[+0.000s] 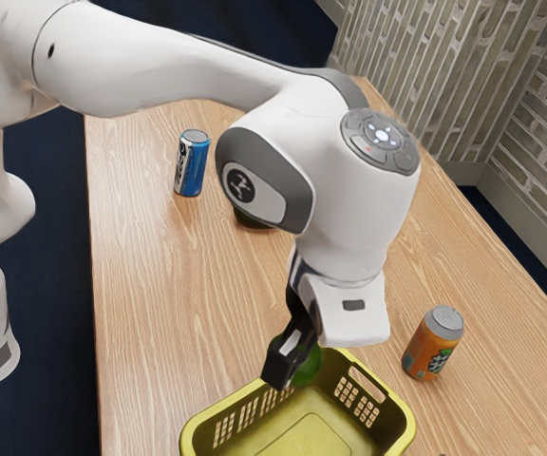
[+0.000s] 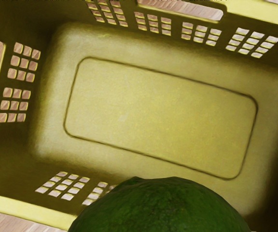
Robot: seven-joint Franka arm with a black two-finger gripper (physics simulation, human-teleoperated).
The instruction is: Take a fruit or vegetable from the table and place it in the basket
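Fruit, green and rounded (image 2: 160, 208), is off the table, up at the basket's opening, caught between the fingers of my gripper (image 1: 295, 365). They are closed as far as its girth allows, one showing on the near side and the other mostly hidden by the fruit. I judge the grip firm, since nothing else is there to bear the weight. Holding it by its sides leaves its underside free, so it can go down first and simply be let go.

Below is the yellow basket (image 1: 405, 420), upright, its mouth open to the hand. My wrist camera looks down onto its bare floor, with the fruit in front of part of one long wall. That wall looks close beneath, so a slight shift toward the middle before lowering seems wise; released too near the rim, the fruit could clip it or roll. Pick-up looks done; placing remains.

Beyond the basket, on the wooden table (image 1: 136, 304), an orange can (image 1: 433, 344) stands just outside, near enough to mind when the hand swings away. A blue can (image 1: 190, 163) stands well apart, and a dark object (image 1: 253, 220) sits partly behind the arm (image 1: 169, 66).
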